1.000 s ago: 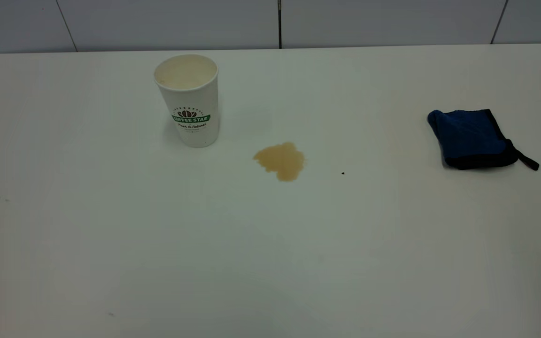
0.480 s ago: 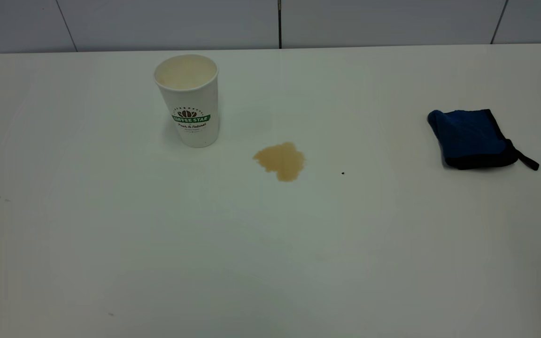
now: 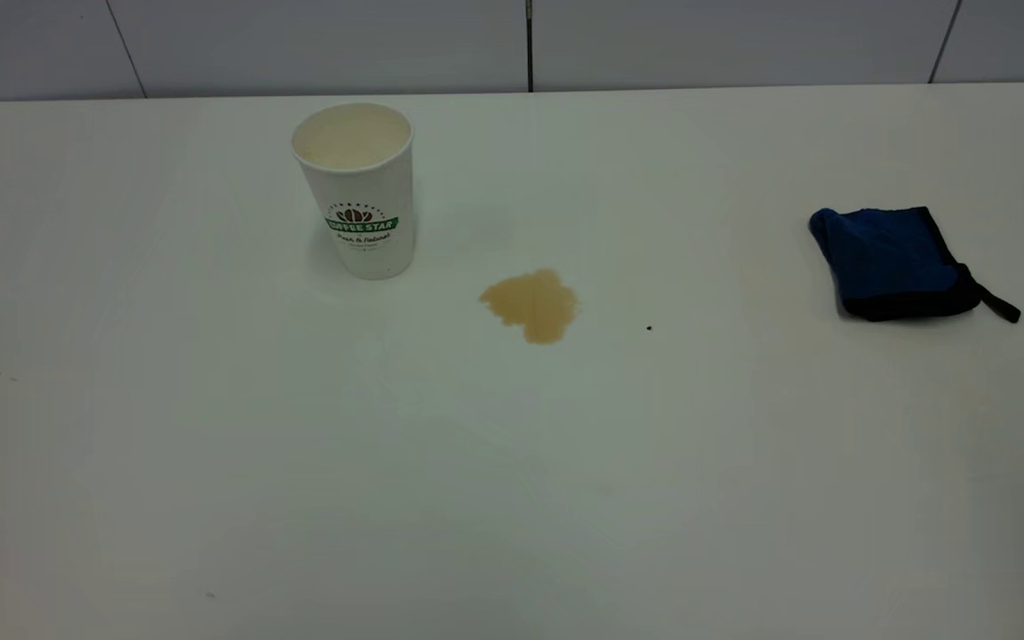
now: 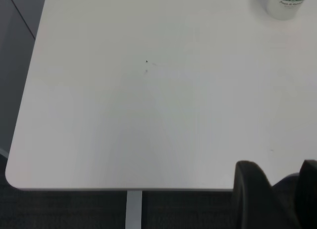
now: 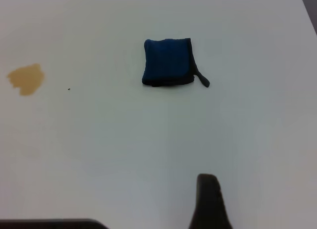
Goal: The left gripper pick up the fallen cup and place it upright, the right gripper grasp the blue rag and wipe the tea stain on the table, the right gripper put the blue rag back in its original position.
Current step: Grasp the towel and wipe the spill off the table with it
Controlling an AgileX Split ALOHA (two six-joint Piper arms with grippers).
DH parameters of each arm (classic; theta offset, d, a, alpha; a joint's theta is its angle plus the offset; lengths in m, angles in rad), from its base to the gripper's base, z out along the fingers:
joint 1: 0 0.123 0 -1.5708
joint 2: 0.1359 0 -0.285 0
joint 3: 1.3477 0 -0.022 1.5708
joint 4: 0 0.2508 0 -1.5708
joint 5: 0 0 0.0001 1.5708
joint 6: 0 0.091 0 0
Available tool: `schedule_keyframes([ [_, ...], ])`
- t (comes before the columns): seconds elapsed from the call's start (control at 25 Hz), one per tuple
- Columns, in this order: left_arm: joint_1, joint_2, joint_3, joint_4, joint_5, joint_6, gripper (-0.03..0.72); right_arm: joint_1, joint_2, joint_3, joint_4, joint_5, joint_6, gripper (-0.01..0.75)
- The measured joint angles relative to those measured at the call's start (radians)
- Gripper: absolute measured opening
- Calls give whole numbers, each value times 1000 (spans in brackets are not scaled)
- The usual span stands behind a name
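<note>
Nothing's moved: cup point(image 3: 356, 189) upright near far edge, stain point(image 3: 531, 305) unwiped, rag point(image 3: 892, 263) untouched, left claw partly open, right wide open.

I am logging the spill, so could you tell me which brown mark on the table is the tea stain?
The irregular light-brown tea stain between the white paper cup and folded blue rag; the other mark is a tiny dark speck.

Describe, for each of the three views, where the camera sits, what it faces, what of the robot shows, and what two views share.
Exterior: raised, facing the table with cup, stain and rag; no robot shows.
Left wrist: above a table corner; cup far off, left claw in view.
Right wrist: above the table, facing rag and stain; one finger of the right claw shows.
Exterior and right wrist share rag and stain.
</note>
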Motion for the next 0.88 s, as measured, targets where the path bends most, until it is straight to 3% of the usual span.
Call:
schedule_keyframes([
  [0.2,0,0,0,0,0,0,241,0,28,-37,-26,-12,11,611],
  [0.32,0,0,0,0,0,0,241,0,156,-89,-30,-73,13,650],
  [0.48,0,0,0,0,0,0,241,0,452,-189,-50,-183,12,689],
  [0.72,0,0,0,0,0,0,241,0,873,-330,-50,-369,-24,695],
  [0.88,0,0,0,0,0,0,241,0,1137,-407,-7,-435,-81,695],
])
